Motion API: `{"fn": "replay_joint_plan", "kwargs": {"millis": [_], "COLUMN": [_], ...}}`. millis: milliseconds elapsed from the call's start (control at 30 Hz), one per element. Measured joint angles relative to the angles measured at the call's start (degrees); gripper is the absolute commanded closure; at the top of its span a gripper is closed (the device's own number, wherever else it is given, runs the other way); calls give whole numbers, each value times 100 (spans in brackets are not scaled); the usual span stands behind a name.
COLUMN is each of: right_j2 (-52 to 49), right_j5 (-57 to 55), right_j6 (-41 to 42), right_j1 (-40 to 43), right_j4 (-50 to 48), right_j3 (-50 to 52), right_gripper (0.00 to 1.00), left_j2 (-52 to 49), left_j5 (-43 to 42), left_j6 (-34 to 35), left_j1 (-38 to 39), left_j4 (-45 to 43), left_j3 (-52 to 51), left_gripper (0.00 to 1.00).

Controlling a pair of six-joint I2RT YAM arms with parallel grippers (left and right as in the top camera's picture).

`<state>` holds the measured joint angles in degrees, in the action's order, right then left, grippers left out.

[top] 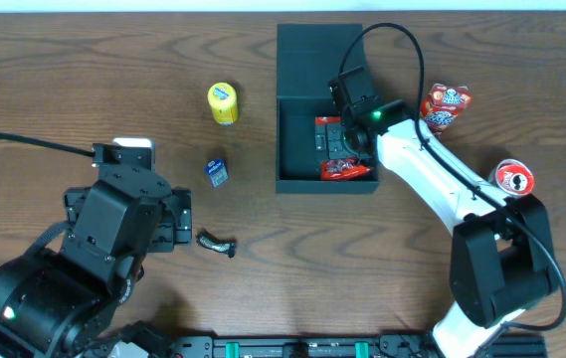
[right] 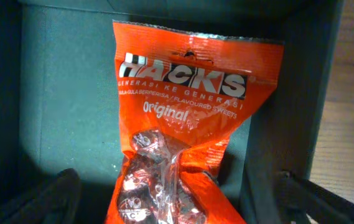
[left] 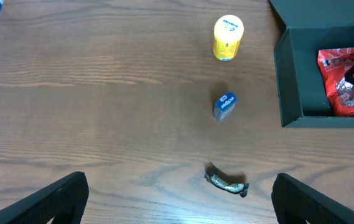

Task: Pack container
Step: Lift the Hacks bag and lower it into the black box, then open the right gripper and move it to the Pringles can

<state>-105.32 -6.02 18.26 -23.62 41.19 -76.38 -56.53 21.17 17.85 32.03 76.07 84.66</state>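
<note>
The dark teal-black container [top: 284,139] stands open at the top centre, its flap lid folded back. It also shows in the left wrist view [left: 288,81] and the right wrist view [right: 65,93]. An orange-red Hacks candy bag [top: 345,170] lies on its floor [right: 189,112], also seen in the left wrist view [left: 341,81]. My right gripper [top: 347,134] hangs over the box with its fingers open on either side of the bag [right: 180,205], not clamping it. My left gripper [top: 178,224] is open and empty [left: 180,199] high over the table, near a small dark wrapped candy [left: 226,182].
Left of the box are a yellow tub [top: 223,102], a small blue pack [top: 217,171] and the dark wrapped candy [top: 217,243]. Right of the box lie a red snack bag [top: 446,105] and a red-and-white round item [top: 513,178].
</note>
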Motion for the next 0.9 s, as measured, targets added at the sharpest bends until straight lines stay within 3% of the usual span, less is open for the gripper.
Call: {"fn": "replay_joint_plan", "kwargs": {"millis": [200,400,600,767,900], "right_j2": [354,1812,3021,3628,4411], "right_j5": [15,-188,-1115,-1646,-1899], "right_j6": [9,13,468,1106,1526], "right_j1": [0,0,2,2,2], "right_j4": [525,1130,2273,2411,1996], "right_j3": [-85,-247,-319,345,1484], "right_gripper": [1,1,1,1,1], "left_j2": [0,0,0,0,0], "left_j5": [0,0,0,0,0], "left_j6": [0,0,0,-2,-2], "left_j1": [0,0,0,0,0], "left_j4": [2,2,7,2,2], "left_j3": [0,0,0,0,0], "left_gripper": [5,5,5,5,5]}}
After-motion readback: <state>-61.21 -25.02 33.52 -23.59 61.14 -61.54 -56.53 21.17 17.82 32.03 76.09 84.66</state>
